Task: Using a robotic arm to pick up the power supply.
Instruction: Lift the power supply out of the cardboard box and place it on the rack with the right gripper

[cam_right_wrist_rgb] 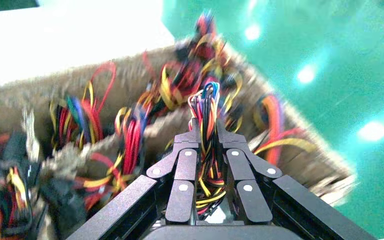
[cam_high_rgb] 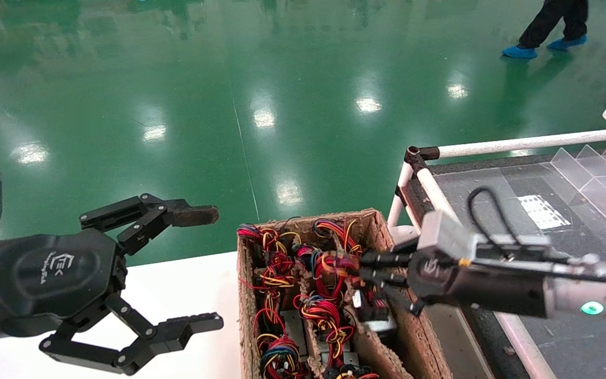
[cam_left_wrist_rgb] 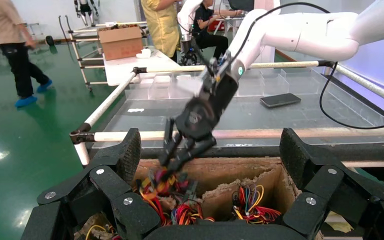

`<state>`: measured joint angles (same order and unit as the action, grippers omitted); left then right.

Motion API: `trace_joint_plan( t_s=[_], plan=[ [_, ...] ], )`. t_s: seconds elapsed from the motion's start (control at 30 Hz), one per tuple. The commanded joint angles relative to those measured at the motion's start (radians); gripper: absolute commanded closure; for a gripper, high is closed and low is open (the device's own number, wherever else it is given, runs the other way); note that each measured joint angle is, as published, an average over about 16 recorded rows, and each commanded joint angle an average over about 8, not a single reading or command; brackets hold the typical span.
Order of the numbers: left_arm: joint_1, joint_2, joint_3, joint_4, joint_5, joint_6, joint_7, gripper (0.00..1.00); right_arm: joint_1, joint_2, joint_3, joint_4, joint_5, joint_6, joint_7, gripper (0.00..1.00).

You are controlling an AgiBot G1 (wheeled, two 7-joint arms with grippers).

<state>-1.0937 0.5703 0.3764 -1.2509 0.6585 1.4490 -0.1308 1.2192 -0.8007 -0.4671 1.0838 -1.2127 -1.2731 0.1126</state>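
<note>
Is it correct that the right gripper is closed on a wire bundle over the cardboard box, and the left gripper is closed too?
Not quite. The left gripper is open, jaws wide apart in the head view. The right gripper is indeed closed on the wire bundle over the cardboard box.

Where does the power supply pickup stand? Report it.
Done: the right gripper is over the cardboard box, shut on a power supply's wire bundle. In hand: that grip. Left: lifting the unit out; no grey body is clear yet. The left gripper is open beside the box.
</note>
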Motion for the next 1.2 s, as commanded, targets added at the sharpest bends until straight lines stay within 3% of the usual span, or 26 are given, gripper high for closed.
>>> trace_joint_plan(
  t_s=[0.03, 0.37, 0.7, 0.93, 1.2],
  plan=[
    [0.0, 0.0, 0.0, 0.0, 0.0, 0.0, 0.0, 0.0, -0.001, 0.009, 0.015, 0.007, 0.021, 0.002, -0.002, 1.0],
    [0.0, 0.0, 0.0, 0.0, 0.0, 0.0, 0.0, 0.0, 0.014, 0.073, 0.104, 0.015, 0.13, 0.015, 0.007, 1.0],
    [0.0, 0.0, 0.0, 0.0, 0.0, 0.0, 0.0, 0.0, 0.079, 0.106, 0.172, -0.07, 0.195, 0.029, -0.007, 1.0],
    [0.0, 0.0, 0.0, 0.0, 0.0, 0.0, 0.0, 0.0, 0.166, 0.092, 0.183, -0.179, 0.177, 0.047, -0.045, 1.0],
    [0.0, 0.0, 0.0, 0.0, 0.0, 0.0, 0.0, 0.0, 0.32, 0.038, 0.139, -0.34, 0.075, 0.084, -0.082, 1.0]
  ],
)
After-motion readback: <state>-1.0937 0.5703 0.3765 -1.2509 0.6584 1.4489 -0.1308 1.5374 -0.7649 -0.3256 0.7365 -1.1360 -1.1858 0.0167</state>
